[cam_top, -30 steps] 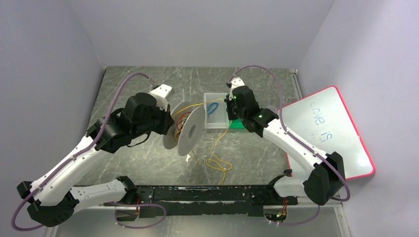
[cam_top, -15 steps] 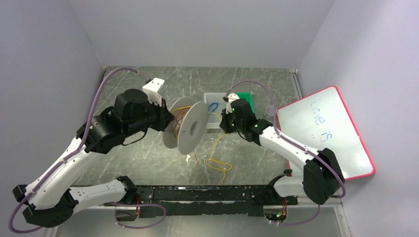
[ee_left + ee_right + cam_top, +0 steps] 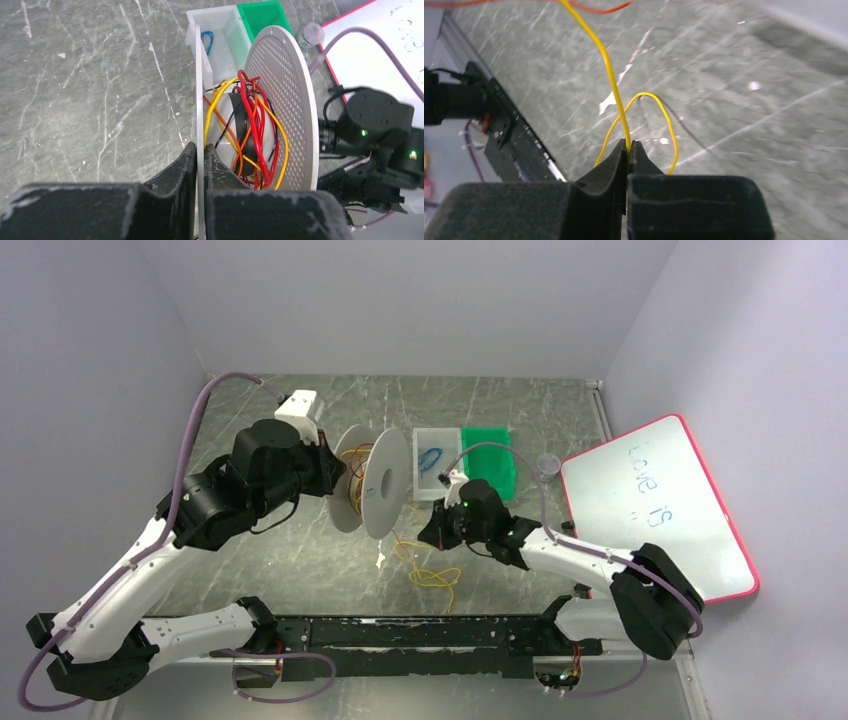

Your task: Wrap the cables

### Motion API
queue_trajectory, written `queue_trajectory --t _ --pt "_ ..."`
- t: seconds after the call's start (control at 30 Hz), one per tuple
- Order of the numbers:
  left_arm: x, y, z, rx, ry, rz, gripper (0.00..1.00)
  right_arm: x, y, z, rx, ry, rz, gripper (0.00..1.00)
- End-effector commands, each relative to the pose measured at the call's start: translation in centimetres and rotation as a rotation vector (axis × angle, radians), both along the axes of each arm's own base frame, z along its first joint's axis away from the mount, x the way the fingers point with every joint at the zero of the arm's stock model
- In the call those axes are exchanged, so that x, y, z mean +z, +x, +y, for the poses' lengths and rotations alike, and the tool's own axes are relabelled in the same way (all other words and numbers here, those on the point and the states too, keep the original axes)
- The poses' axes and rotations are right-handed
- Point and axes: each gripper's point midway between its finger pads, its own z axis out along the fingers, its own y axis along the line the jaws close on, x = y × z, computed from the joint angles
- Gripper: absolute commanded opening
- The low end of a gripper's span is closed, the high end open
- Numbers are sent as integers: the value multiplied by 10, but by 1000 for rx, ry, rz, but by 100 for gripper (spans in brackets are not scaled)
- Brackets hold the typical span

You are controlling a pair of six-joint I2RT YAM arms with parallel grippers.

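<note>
A white two-disc spool [image 3: 375,490] is held in the air on edge left of centre, with yellow, orange and red cables [image 3: 252,125] wound loosely on its core. My left gripper [image 3: 202,150] is shut on the spool's near flange [image 3: 200,90] and holds it up. A loose yellow cable [image 3: 432,575] lies looped on the table in front of the spool. My right gripper [image 3: 629,146] is shut on this yellow cable [image 3: 610,75], low over the table just right of the spool [image 3: 432,532].
A clear tray [image 3: 435,462] holding a small blue wire coil [image 3: 431,457] and a green bin [image 3: 488,458] stand behind the right gripper. A red-framed whiteboard [image 3: 655,505] lies at the right. A black rail [image 3: 420,635] runs along the near edge.
My right gripper has moved from the tray toward me and down, drawing the yellow cable with it. The left gripper has tilted the spool more upright.
</note>
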Motion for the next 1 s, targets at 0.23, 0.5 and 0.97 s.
queue_trajectory --t 0.23,0.5,0.97 --pt "-9 27 11 180 -26 -34 7 4 -51 53 126 142 28 7" --pt "-44 42 26 296 -5 28 7 3 -78 64 235 205 83 12" --pt "-88 69 40 386 -10 116 7 -19 -112 81 395 188 203 15"
